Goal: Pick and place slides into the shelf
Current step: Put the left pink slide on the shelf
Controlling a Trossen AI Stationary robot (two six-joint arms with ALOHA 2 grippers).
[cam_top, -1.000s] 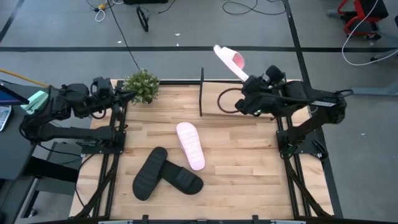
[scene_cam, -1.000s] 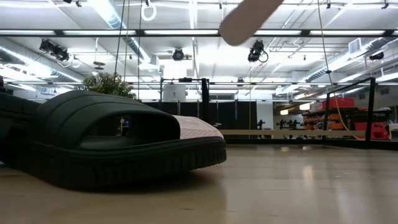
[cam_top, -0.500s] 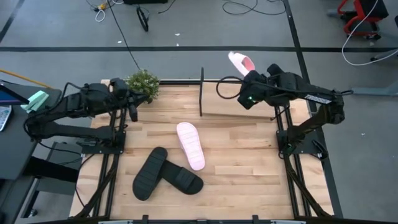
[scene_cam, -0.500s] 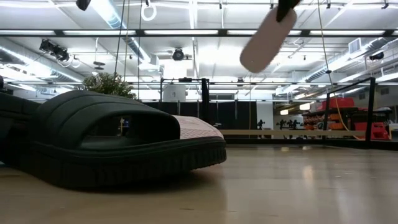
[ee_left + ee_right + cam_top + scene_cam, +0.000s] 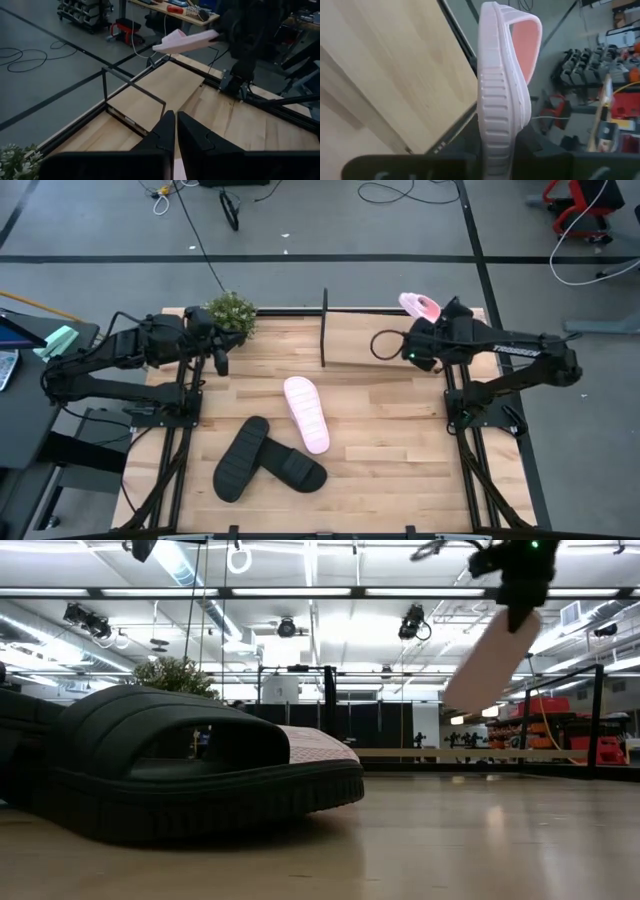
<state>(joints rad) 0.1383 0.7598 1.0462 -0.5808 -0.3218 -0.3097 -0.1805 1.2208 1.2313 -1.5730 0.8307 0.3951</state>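
My right gripper (image 5: 434,328) is just inside the table's far right corner, over the shelf's right end, shut on one pale pink slide (image 5: 420,305), also seen in the low view as the slide (image 5: 490,660). The other pink slide (image 5: 306,413) lies sole up at mid-table. The two black slides (image 5: 240,458) (image 5: 293,466) lie near the near edge, touching at one end. The shelf (image 5: 324,328) stands along the far edge, its light board (image 5: 165,85) tilted. My left gripper (image 5: 218,360) is shut and holds nothing, hovering by the far left. My right gripper pinches the pink slide's heel end (image 5: 495,142) between its two fingers (image 5: 545,162), one on the sole side and one on the footbed side. The strap (image 5: 527,45) is at the far end. The slide is lifted clear and slants down below the gripper (image 5: 520,585).
A small green potted plant (image 5: 228,315) stands at the far left corner beside my left arm. Black frame rails run along the table's left and right sides (image 5: 455,410). Bare wood lies between the shelf and the slides.
My right gripper has carried the pink slide toward the table's right and down, turning it so that it hangs slanting over the shelf's right end. My left gripper has moved out from the far left corner toward the table's middle.
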